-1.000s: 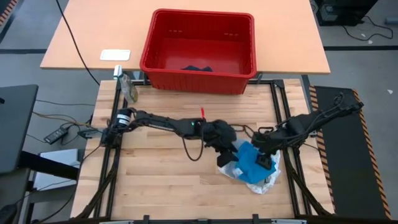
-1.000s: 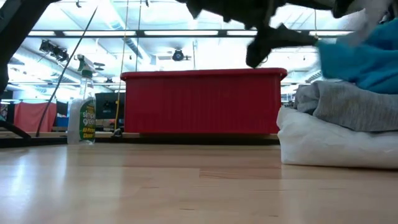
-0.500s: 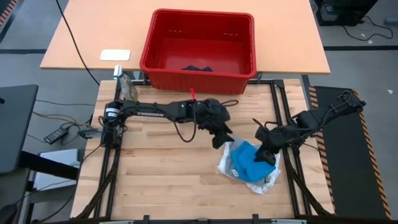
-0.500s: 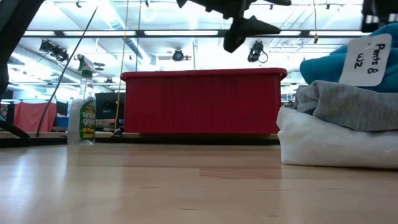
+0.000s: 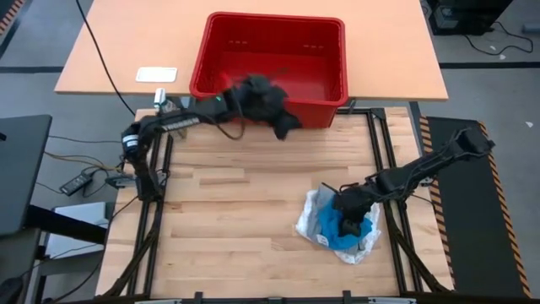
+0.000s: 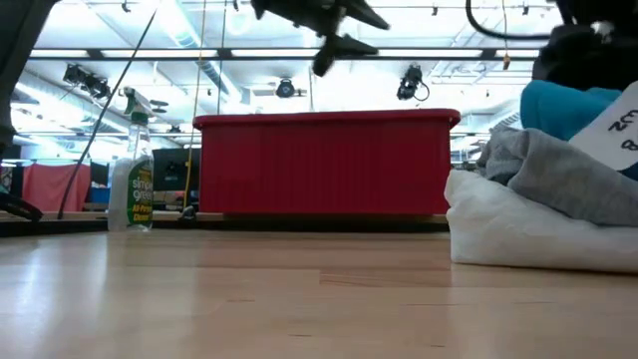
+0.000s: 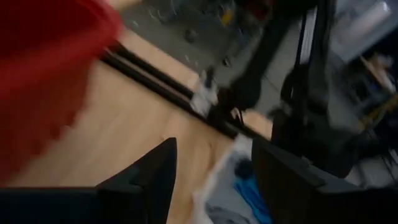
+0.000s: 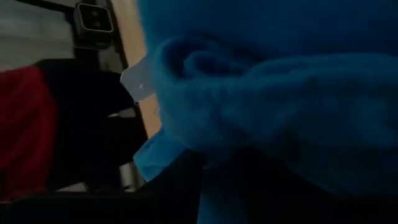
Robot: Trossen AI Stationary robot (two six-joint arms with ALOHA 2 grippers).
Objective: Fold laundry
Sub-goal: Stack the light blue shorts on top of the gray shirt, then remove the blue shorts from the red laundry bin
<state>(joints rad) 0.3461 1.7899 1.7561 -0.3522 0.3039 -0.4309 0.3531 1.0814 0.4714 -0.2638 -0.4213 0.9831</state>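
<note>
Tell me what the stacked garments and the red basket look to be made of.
Blue garment: soft knit or fleece, matte, with rounded folds. Grey garment: jersey-like knit, heathered, draping limply. White garment: thin, slightly sheer fabric, perhaps lacy; hard to confirm. Red basket: rigid moulded plastic, going by its ribbed wall and slight sheen.

Overhead, light falls even and bright with only soft shadows. At table height, ceiling strip lights (image 6: 299, 52) glare across the upper frame, leaving the arm there a dark silhouette. The left wrist picture is smeared by motion blur, worst at the red basket (image 7: 50, 68). The right wrist picture is dim and out of focus, filled by blue cloth (image 8: 273, 81).
</note>
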